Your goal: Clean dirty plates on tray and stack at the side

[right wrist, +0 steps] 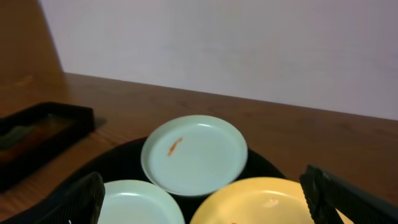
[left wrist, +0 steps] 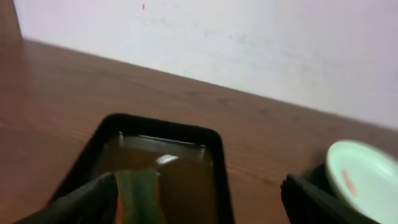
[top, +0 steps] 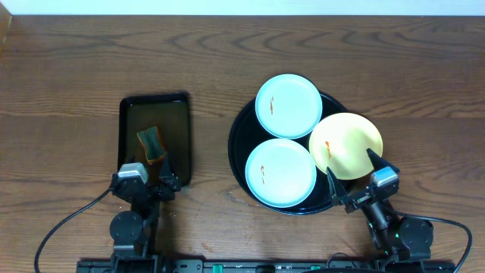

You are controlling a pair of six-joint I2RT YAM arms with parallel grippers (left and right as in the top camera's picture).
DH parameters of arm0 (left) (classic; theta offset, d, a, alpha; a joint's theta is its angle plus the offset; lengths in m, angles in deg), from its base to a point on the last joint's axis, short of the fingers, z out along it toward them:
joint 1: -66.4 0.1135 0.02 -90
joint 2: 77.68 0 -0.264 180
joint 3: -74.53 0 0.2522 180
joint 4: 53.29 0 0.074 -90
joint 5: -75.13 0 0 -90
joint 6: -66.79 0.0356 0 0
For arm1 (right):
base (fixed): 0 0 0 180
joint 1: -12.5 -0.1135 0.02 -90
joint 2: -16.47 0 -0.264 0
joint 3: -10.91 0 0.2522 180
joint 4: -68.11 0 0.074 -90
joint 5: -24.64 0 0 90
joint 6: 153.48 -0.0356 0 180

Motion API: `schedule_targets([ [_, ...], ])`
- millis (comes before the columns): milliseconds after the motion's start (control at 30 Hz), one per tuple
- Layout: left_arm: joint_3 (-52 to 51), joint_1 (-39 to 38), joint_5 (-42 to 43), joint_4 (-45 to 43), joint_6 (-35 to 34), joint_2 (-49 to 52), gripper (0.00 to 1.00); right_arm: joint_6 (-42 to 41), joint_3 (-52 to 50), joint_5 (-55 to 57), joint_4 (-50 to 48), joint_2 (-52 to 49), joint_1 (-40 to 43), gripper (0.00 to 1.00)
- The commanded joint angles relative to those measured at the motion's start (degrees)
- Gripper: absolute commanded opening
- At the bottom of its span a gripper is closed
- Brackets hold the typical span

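The round black tray [top: 238, 148] carries all three smeared plates, the far mint-green plate [top: 288, 106], the near mint-green plate [top: 280, 173] and the yellow plate [top: 348, 136]; none is stacked on the table [top: 76, 61] yet; the left hand [top: 155, 180] hangs released over the rectangular tray [top: 154, 98], probably to take its sponge [top: 150, 144] for wiping; the right hand [top: 348, 161] gapes empty over the yellow plate's near edge, likely to steady it.
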Motion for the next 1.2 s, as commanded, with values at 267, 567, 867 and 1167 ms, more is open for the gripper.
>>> schedule_targets([
  [267, 11.61, -0.22, 3.45, -0.92, -6.49, 4.33, 0.85, -4.66, 9.42, -2.21, 0.46, -4.0, 0.35, 0.99],
  [567, 43.39, -0.22, 7.87, 25.2, -4.87, 31.74, 0.85, -2.69, 38.1, -2.25, 18.64, -35.43, 0.35, 0.99],
  [867, 60.92, -0.22, 7.72, 42.51, -3.1, 51.78, 0.85, -2.49, 68.96, -3.85, 45.22, -67.17, 0.33, 0.99],
  [1167, 59.67, -0.22, 1.07, 48.13, -3.91, 59.12, 0.85, -6.47, 71.06, -11.32, 45.7, -76.54, -0.35, 0.99],
])
